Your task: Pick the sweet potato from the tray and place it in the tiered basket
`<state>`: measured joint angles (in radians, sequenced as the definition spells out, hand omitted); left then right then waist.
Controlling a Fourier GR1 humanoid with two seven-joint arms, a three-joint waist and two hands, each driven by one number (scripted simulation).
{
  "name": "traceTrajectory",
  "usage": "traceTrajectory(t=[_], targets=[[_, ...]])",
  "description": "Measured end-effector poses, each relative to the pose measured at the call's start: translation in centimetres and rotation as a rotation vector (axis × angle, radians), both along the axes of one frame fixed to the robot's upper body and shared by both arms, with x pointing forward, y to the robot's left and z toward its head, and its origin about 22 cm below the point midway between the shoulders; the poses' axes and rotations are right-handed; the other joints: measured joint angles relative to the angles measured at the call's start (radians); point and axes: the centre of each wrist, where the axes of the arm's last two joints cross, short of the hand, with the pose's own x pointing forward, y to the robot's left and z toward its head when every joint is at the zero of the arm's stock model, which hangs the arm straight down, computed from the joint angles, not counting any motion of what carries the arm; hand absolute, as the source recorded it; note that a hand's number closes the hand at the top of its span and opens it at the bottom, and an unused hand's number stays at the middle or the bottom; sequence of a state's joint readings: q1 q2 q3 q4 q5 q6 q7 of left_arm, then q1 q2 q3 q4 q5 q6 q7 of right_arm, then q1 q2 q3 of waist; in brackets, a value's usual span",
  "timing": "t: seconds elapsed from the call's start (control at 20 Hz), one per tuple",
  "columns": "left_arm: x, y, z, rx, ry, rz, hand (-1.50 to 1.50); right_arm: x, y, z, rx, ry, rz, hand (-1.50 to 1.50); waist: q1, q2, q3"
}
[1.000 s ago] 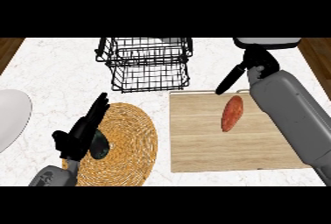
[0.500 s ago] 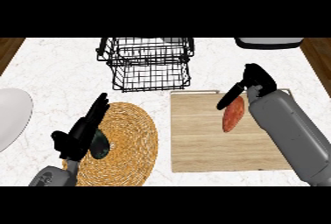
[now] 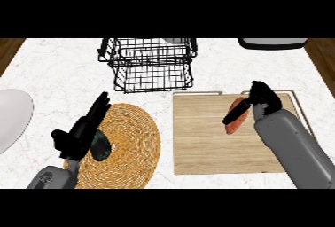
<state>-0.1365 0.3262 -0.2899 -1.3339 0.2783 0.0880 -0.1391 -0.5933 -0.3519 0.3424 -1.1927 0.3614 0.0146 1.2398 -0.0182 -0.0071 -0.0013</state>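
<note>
On the counter (image 3: 59,71), a white plate (image 3: 12,119) is cut off at the nine o'clock edge. Next to it the left hand (image 3: 82,133) rests over the woven mat (image 3: 131,142) just as it did a second ago, fingers straight and relaxed; a dark round thing under its palm is too hidden to name. At twelve o'clock stands the wire tiered basket (image 3: 153,64), unmoved; something pale inside its top tier cannot be made out.

The change is at three o'clock. Over the last second the right hand (image 3: 256,99) has drawn back from the tray's far edge and come down onto the wooden tray (image 3: 209,142), so that its fingers now lie across the upper end of the sweet potato (image 3: 234,122), which still lies on the tray. That reads as the reach ending and the grasp beginning; nothing is lifted yet. Whether the fingers are merely touching or closing round it, I cannot tell, since the hand hides the contact. A grey object at one o'clock is cropped.
</note>
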Motion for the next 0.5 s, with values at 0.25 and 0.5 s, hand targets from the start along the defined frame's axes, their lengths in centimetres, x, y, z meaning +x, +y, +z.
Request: traceTrajectory(t=[0.25,0.5], targets=[[-0.2,-0.3,-0.3,0.003,0.0,-0.006,0.0,-0.8,0.3,-1.0,0.019,0.003,-0.012,-1.5,0.006,0.002,0.0],[-0.1,-0.2,-0.3,-0.002,-0.005,-0.012,0.0,-1.3,0.1,-1.6,0.031,0.002,-0.023,-1.5,0.011,0.004,0.0]])
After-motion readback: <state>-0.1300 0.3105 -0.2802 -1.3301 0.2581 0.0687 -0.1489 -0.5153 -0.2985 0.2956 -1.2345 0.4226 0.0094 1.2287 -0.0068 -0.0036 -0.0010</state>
